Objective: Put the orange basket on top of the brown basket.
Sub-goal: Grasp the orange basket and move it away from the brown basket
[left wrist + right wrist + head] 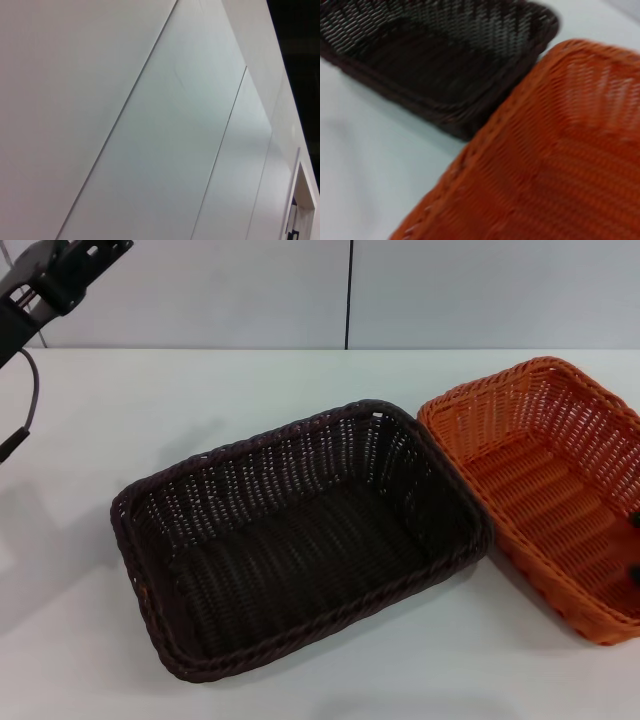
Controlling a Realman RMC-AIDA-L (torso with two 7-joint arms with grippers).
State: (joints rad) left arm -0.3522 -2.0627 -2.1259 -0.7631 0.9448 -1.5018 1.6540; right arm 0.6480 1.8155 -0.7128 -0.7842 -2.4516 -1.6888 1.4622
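Observation:
The brown basket stands on the white table in the middle of the head view, and nothing lies in it. The orange basket stands right beside it on the right, their rims close or touching near the far corner. Both also fill the right wrist view, the orange basket close up and the brown basket beyond it. Small dark parts of my right gripper show at the picture's right edge, over the orange basket's right side. My left arm is raised at the far left, away from both baskets.
The white table runs back to a pale wall. The left wrist view shows mostly wall panels.

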